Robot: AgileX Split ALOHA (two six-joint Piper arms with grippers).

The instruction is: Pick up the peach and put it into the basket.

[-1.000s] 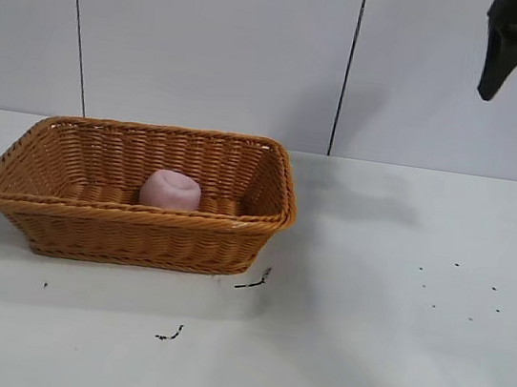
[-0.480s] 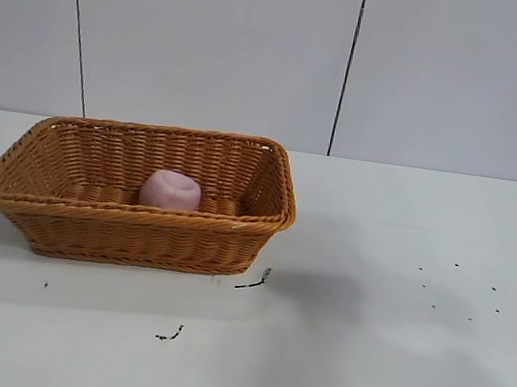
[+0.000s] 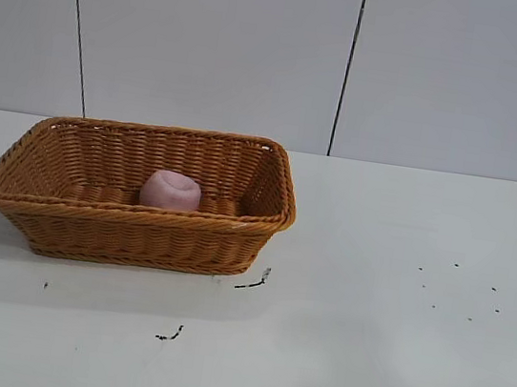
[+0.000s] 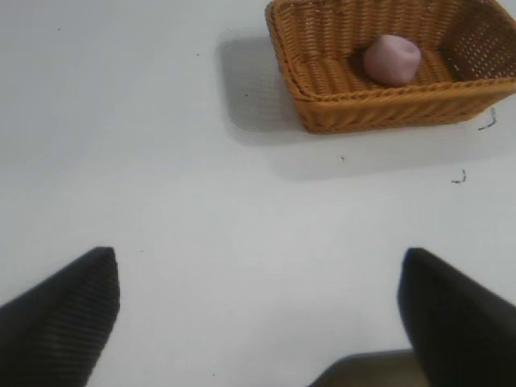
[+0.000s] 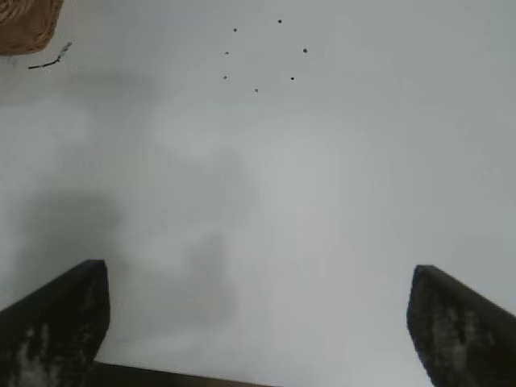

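Note:
The pale pink peach lies inside the orange-brown wicker basket at the table's left. Both also show in the left wrist view, the peach lying in the basket. My left gripper is open and empty above bare table, well away from the basket. My right gripper is open and empty above bare table; a corner of the basket shows far off in its view. Neither gripper shows in the exterior view.
Small dark specks dot the white table at the right. Two dark scraps lie on the table just in front of the basket. A white panelled wall stands behind the table.
The right gripper, seen at the top right of the exterior view one second ago, has left that view. Its shadow on the table has faded. The peach and basket have not moved.

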